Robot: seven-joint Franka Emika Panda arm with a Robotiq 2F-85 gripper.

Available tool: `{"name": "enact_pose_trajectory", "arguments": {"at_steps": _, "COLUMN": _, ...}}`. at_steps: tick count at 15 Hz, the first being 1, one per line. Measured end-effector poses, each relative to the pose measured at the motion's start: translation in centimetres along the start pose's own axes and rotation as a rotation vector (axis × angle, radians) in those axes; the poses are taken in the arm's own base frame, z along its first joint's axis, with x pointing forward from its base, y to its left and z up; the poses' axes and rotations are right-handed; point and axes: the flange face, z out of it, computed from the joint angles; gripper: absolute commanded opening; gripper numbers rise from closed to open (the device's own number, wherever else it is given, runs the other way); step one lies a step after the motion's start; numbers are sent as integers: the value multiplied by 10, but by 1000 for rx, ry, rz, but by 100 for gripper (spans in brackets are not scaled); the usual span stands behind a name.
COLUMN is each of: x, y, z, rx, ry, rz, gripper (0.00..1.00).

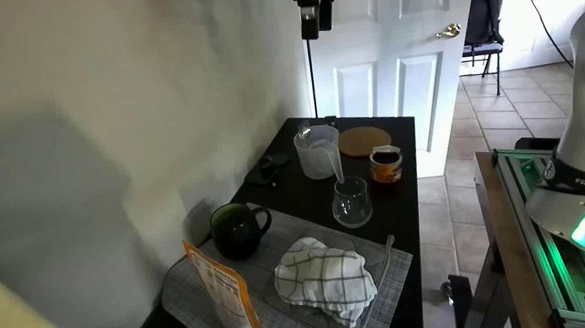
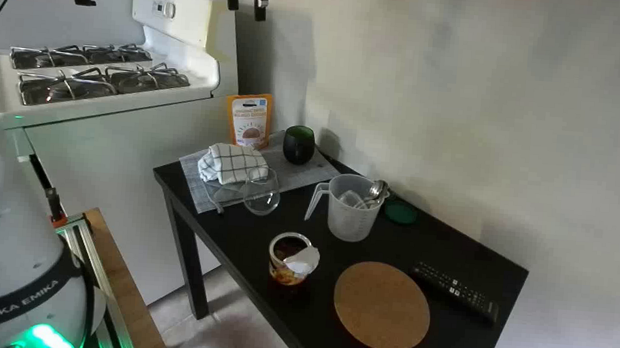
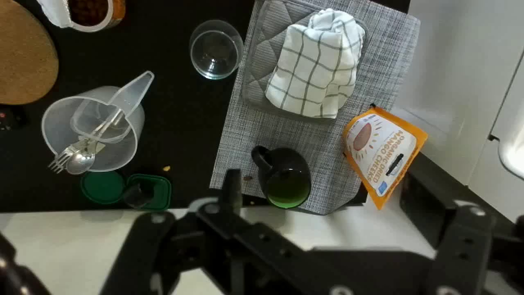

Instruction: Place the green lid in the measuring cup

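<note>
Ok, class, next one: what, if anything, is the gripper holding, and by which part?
Nothing is held. The gripper hangs open in the air, its jaws wide apart with nothing between them.

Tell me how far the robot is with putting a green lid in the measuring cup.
Nothing looks done: the round green lid and squarish one lie outside the cup. Nothing is in hand: the gripper hangs open above the table. Left: grasping a lid (which is meant, I can't tell) and placing it inside.
</note>
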Motion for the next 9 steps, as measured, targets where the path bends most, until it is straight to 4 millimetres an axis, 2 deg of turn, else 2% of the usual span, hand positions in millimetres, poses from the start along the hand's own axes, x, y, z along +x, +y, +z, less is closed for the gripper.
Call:
{"name": "enact_pose_trajectory", "arguments": {"at_steps": 3, "x": 1, "y": 1, "z": 0, "rx": 1, "ry": 4, "rz": 1, "gripper": 100}}
{"name": "enact_pose_trajectory", "arguments": {"at_steps": 5, "x": 7, "y": 10, "z": -4, "rx": 12, "ry": 39, "rz": 19, "gripper": 100}}
{"name": "enact_pose_trajectory", "arguments": {"at_steps": 7, "x": 17, "y": 34, "z": -7, "rx": 33, "ry": 82, "rz": 46, "gripper": 100}}
{"name": "enact_pose_trajectory", "arguments": {"at_steps": 9, "x": 26, "y": 67, "z": -5, "rx": 64, "ry": 93, "rz": 59, "gripper": 100}}
